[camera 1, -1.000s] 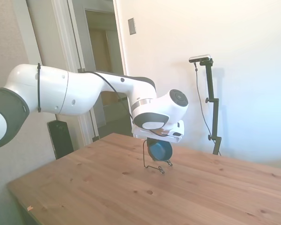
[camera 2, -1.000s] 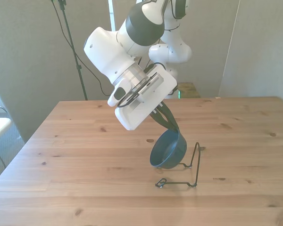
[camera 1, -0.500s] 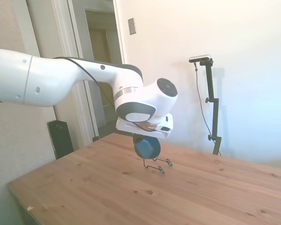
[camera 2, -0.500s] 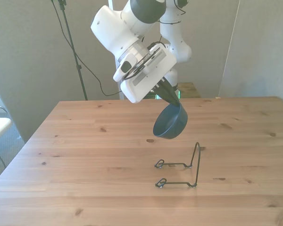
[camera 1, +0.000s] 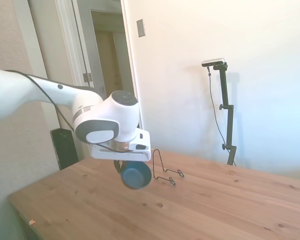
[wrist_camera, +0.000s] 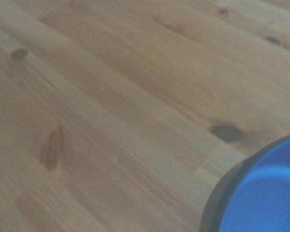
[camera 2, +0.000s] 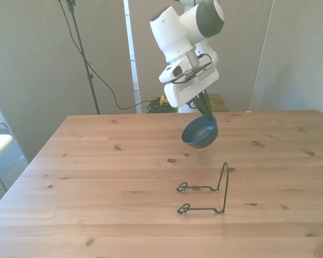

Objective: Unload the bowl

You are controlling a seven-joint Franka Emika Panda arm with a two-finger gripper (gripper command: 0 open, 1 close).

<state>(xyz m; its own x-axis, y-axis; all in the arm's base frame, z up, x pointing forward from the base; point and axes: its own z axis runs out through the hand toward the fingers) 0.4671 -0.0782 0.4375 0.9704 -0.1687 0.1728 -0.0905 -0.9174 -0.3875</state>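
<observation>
Above the wooden table (camera 2: 97,177), end effector (camera 2: 209,115) grips the bowl (camera 2: 200,132) by its rim.

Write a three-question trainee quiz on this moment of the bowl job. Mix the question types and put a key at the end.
1. True or false: the bowl rests on the wire rack.
2. What grips the bowl's rim? A) a person's hand B) the gripper C) nothing
3. Fill in: the bowl hangs in the air above the wooden ____.

Key:
1. False; the bowl is held clear of the rack, with nothing on the rack.
2. B
3. table
</observation>
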